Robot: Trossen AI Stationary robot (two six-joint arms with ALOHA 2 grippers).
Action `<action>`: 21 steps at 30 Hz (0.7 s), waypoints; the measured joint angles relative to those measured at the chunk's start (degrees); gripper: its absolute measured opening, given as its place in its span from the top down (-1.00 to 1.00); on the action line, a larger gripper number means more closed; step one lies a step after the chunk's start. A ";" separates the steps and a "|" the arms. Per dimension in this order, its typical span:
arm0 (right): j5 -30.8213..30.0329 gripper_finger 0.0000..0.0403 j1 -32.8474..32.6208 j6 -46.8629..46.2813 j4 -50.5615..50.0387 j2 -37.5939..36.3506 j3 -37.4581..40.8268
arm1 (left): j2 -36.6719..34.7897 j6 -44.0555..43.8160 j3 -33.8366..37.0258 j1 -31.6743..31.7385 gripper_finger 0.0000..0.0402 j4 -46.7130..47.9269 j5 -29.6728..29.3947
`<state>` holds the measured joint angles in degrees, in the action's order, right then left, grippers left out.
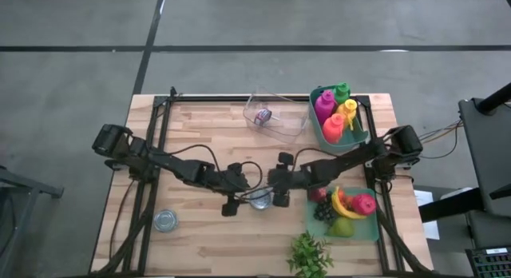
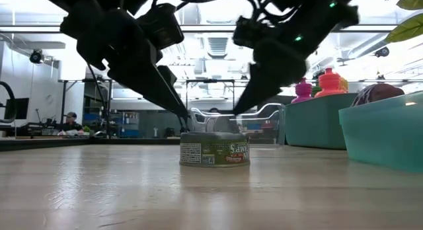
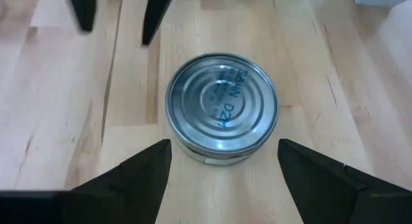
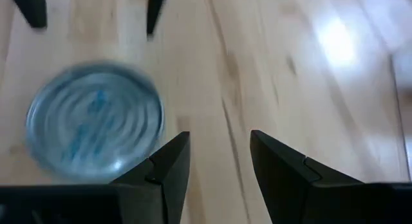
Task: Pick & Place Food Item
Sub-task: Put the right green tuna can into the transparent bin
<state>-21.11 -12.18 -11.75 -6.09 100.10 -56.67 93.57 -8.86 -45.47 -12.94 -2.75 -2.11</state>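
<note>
Steel can [image 1: 259,200] between both open pincers: left pincer [image 1: 237,197], right pincer [image 1: 275,192]; fruit bin [image 1: 375,230] nearby.

arms: both matte black, chunky jointed segments
cables: black loops running over each arm near the wrists
left gripper [image 1: 231,204]: two dark tapered wedge-shaped fingers
right gripper [image 1: 281,200]: same black pointed fingers
lights: tiny green LEDs on one arm, low view
</note>
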 joint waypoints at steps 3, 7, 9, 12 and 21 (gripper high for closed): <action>0.35 0.22 -1.31 -5.52 -4.44 -2.31 0.77 | 0.01 0.11 0.00 0.03 -0.44 -0.40 -0.17; 2.65 0.22 -4.01 -8.19 -2.11 -2.85 2.51 | 0.01 1.30 -0.07 0.18 -0.44 -1.00 -0.36; 3.57 0.22 -5.43 -8.00 0.48 -1.97 3.10 | 0.01 1.73 -0.05 0.19 -0.44 -1.10 -0.84; 3.15 0.22 -7.05 -8.02 2.50 -0.31 3.63 | 0.01 1.84 -0.06 0.33 -0.44 -2.16 -1.33; 3.13 0.22 -7.70 -10.16 8.48 6.03 3.43 | 0.03 3.06 -0.04 0.69 -0.44 -4.65 -1.53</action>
<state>-17.98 -19.88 -21.91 2.39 106.13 -53.23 93.60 -5.80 -45.52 -12.25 -7.40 -3.64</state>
